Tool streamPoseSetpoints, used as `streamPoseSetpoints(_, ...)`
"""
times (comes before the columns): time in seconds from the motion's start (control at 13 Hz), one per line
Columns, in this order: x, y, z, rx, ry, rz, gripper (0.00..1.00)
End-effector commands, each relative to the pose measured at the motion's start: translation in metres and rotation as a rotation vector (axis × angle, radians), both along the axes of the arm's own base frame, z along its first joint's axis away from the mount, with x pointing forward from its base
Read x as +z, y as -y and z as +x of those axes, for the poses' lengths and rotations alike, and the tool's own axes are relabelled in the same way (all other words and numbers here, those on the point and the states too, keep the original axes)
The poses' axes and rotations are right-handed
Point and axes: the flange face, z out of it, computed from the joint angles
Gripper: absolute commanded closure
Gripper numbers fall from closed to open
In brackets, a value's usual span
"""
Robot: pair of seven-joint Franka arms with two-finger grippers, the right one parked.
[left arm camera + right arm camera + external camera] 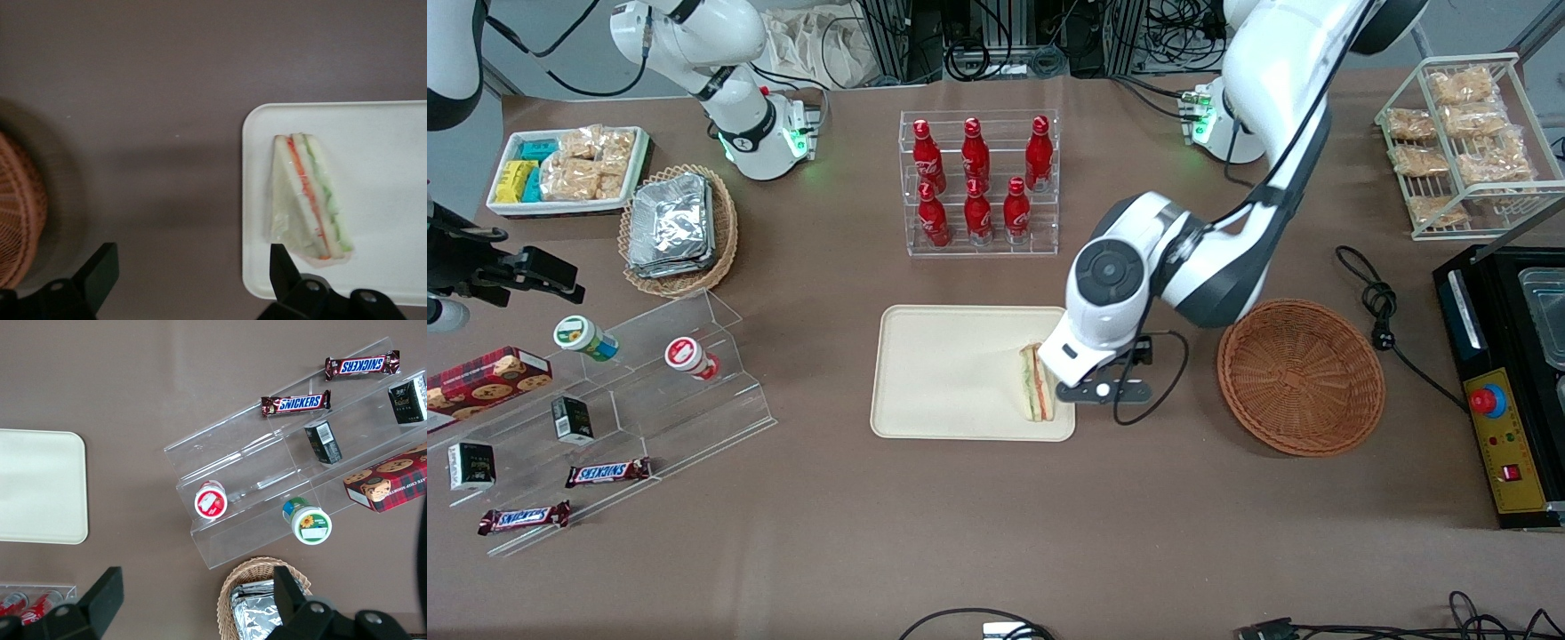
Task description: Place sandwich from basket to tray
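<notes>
On the tray, at its basket-side edge, the sandwich rests; the tool hovers spread above—best lift straight up, clear.

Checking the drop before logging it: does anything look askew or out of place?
Slightly. The sandwich lies on the tray but tight against the edge nearest the basket, not centred. The open pincer hangs above that edge. Nothing spilled.

Triangular pale-bread sandwich lies on the cream rectangular tray, at its edge nearest the empty reddish-brown wicker basket; gripper hovers above.
</notes>
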Motion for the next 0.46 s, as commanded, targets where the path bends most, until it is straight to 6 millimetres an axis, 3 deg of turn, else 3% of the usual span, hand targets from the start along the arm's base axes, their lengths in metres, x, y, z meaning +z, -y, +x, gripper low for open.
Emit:
streamPoseSetpoints(0.0,0.021,-0.039,-0.043,0.016,0.024,0.009,0.00)
streamPoseSetpoints(0.23,0.038,-0.067,-0.063,0.026,0.035,0.039,0.00)
streamPoseSetpoints(0.38,0.054,-0.103,-0.055,0.041,0.033,0.024,0.00)
